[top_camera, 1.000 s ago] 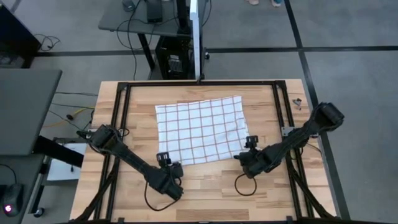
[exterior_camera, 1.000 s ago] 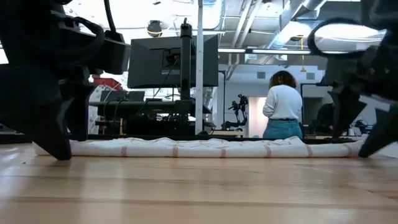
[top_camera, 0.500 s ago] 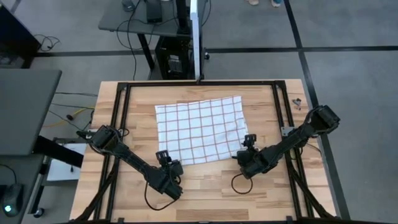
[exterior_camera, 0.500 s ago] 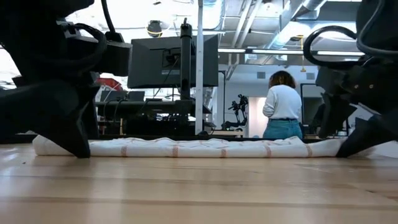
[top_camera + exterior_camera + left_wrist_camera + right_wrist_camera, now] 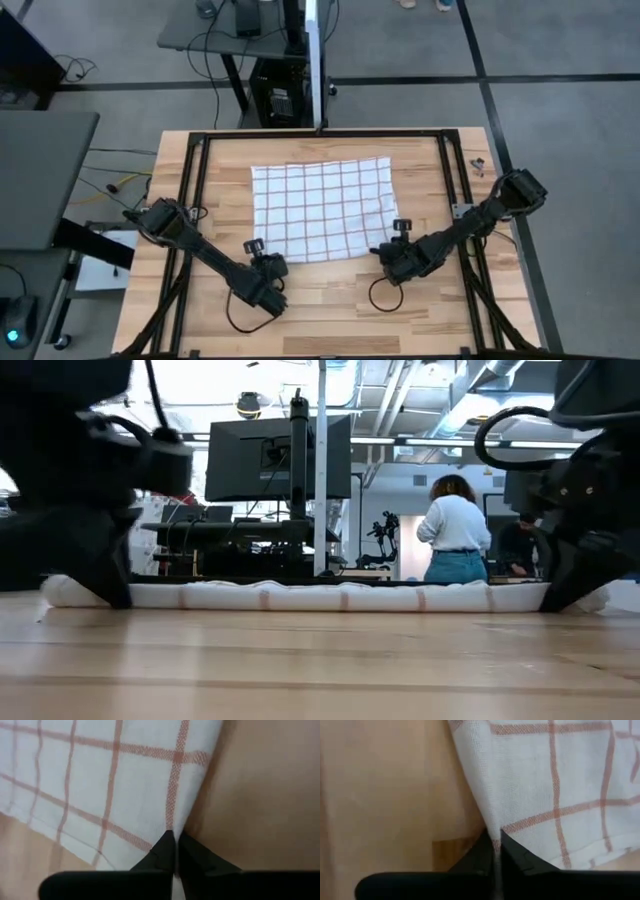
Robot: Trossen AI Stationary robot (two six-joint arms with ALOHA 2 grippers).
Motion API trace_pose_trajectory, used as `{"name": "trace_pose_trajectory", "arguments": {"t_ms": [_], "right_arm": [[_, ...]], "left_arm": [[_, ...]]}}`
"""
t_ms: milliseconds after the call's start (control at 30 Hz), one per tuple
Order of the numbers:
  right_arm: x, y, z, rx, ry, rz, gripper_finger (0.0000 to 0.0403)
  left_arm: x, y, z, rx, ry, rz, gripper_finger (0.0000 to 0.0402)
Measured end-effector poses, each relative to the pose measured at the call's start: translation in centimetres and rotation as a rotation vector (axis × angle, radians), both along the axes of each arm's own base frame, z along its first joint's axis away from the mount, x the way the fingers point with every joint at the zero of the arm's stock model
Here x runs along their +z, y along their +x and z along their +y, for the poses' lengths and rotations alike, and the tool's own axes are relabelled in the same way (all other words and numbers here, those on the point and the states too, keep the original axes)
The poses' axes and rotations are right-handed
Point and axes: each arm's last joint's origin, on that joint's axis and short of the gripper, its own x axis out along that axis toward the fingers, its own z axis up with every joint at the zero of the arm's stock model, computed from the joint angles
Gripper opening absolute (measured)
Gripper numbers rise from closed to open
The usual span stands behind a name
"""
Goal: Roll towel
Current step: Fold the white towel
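The white towel (image 5: 322, 205) with red-brown grid lines lies spread flat on the wooden table, in its far half. From the low view its near edge (image 5: 330, 596) is a low straight band between the two grippers. My left gripper (image 5: 264, 264) is shut at the towel's near-left corner. It also shows in the low view (image 5: 110, 595). My right gripper (image 5: 388, 252) is shut at the near-right corner. It also shows in the low view (image 5: 555, 598). No tag shows. My left gripper pinches the towel's edge at its near-left corner (image 5: 171, 822) between its two shut fingers. It comes from the table's left side, low over the wood. The rest of the towel lies spread on the table beyond the fingers. My right gripper pinches the towel's edge at its near-right corner (image 5: 492, 822) between its two shut fingers. It comes from the table's right side, low over the wood. The rest of the towel lies spread on the table beyond the fingers.
A black frame (image 5: 320, 133) runs around the tabletop. Bare wood (image 5: 330, 310) lies between the towel and the near edge, with each arm's cable loop on it. A person (image 5: 455, 530) stands far off in the room behind the table.
My left gripper has shifted a little toward the table's left edge, my right gripper a little down toward the wood. In the low view the towel's near edge, wavy a second ago, now runs straight and low between the two grippers.
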Motion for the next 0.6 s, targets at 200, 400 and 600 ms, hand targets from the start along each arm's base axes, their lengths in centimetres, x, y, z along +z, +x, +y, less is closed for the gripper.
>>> {"name": "trace_pose_trajectory", "arguments": {"t_ms": [200, 400, 600], "right_arm": [[1.2, 0.6, 2.4, -0.041, 0.205, -0.014, 0.0002], [2.1, 0.2, 6.0, -0.026, 0.45, -0.04, 0.0001], [2.8, -1.3, 9.1, -0.063, 0.55, -0.085, 0.0]], "left_arm": [[1.2, -2.0, 0.2, -0.055, -0.249, -0.084, 0.0], [2.3, -3.6, -0.4, -0.101, -0.282, -0.114, 0.0], [2.9, -4.4, -2.4, -0.102, -0.393, -0.189, 0.0]]}}
